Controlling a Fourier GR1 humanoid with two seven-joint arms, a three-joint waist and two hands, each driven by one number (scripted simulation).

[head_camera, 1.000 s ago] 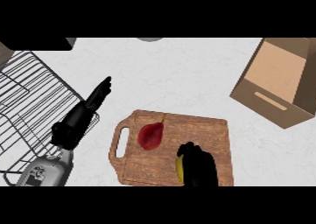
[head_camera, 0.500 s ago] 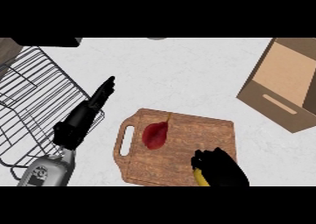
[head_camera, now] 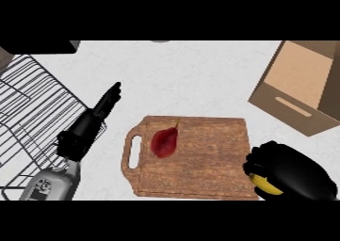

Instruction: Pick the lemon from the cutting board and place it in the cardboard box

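My right hand (head_camera: 290, 172) is at the right edge of the wooden cutting board (head_camera: 200, 162), its fingers curled round the yellow lemon (head_camera: 266, 185), of which only a sliver shows under the hand. The cardboard box (head_camera: 304, 84) stands open at the upper right, beyond the board and apart from the hand. My left hand (head_camera: 92, 122) rests left of the board with straight fingers pointing away, holding nothing.
A dark red pepper-like piece (head_camera: 165, 141) lies on the board's left half near its handle slot. A black wire dish rack (head_camera: 26, 117) fills the left side, right beside my left forearm. A dark object (head_camera: 33, 46) sits at the top left.
My right hand has moved right across the board with the lemon in it, from the board's lower middle to its right edge. The left hand has stayed put.
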